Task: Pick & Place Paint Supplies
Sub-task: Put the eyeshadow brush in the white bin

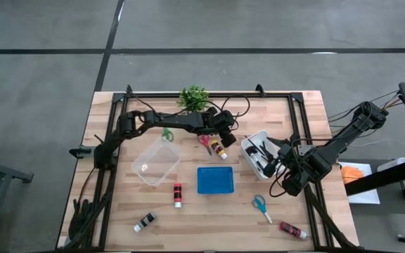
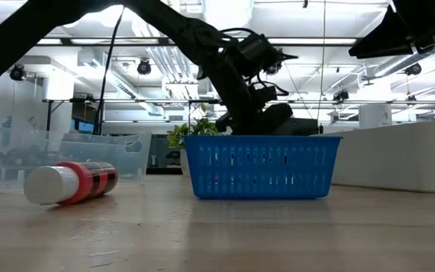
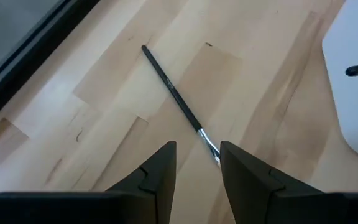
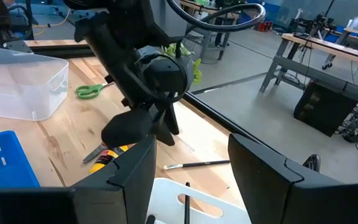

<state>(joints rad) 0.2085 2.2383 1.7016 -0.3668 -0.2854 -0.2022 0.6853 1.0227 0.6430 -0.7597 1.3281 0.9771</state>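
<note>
Supplies lie scattered across the wooden table (image 1: 118, 211), so a pass from left to right shows what remains to be sorted. A black-and-white paint bottle (image 1: 144, 222) lies near the front left edge. Behind it stands a clear plastic bin (image 1: 156, 164), seemingly one of the receiving containers, with green-handled scissors (image 1: 167, 134) just behind it. A red-and-black bottle (image 1: 178, 195) lies on its side between the clear bin and the blue basket (image 1: 215, 180) at the centre.

The left gripper (image 3: 197, 163) reaches to the table's far middle, near the potted plant (image 1: 194, 97). Its fingers (image 3: 157, 177) stand narrowly apart and empty, hovering over the tip end of a thin dark brush (image 3: 178, 102) that lies flat on the wood; the narrow gap probably suits so slim a thing, and the next move calls for a careful descent onto it. Red-handled scissors (image 1: 204, 141) and a yellow-and-black bottle (image 1: 219, 150) lie just beside that gripper.

Further right, a white bin (image 1: 254, 145) already holds dark items, and the right gripper (image 4: 191, 165) hangs over its near rim, fingers moderately apart and holding nothing, apparently waiting. Blue-handled scissors (image 1: 260, 206) and a red bottle (image 1: 293, 230) remain loose at the front right.
</note>
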